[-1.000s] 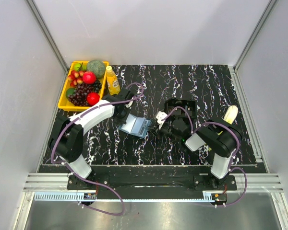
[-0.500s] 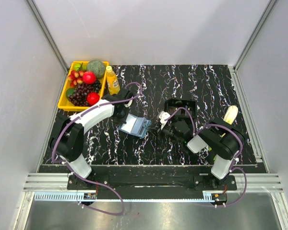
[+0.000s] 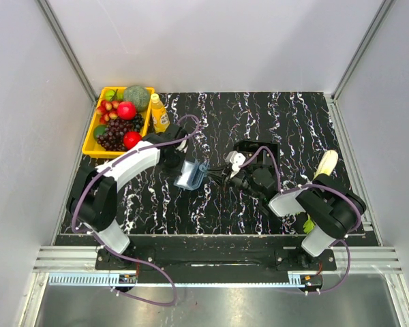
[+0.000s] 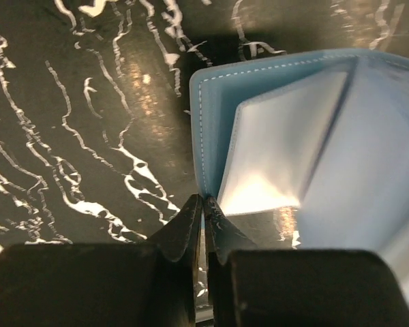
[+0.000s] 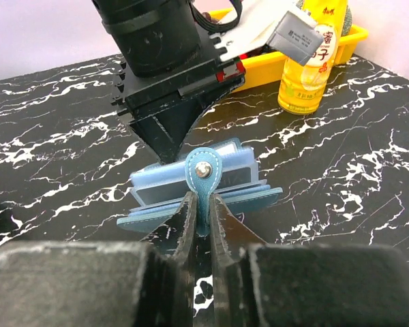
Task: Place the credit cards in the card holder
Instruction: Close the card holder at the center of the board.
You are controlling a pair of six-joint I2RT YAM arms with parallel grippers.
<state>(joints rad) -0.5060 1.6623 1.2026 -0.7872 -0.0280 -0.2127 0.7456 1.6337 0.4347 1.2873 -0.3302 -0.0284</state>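
Note:
The blue card holder (image 3: 189,176) is held up off the black marbled table between both grippers, partly unfolded. My left gripper (image 3: 178,161) is shut on the edge of its cover; in the left wrist view (image 4: 204,201) the light blue inside and clear sleeves (image 4: 293,136) fan out. My right gripper (image 3: 211,170) is shut on its snap tab (image 5: 203,170); the right wrist view shows the jaws (image 5: 203,204) closed on the strap, with the stacked pockets (image 5: 157,187) behind. No loose credit card shows in any view.
A black box-like frame (image 3: 255,148) stands just behind the right wrist. A yellow tray (image 3: 92,139) of fruit and a yellow bottle (image 3: 159,114) are at the back left. A pale banana-like item (image 3: 327,163) lies at the right.
The card holder lay open and flat; now it is raised and narrower. My right gripper has moved left and farther back, and has closed on the snap tab. My left gripper has shifted slightly right.

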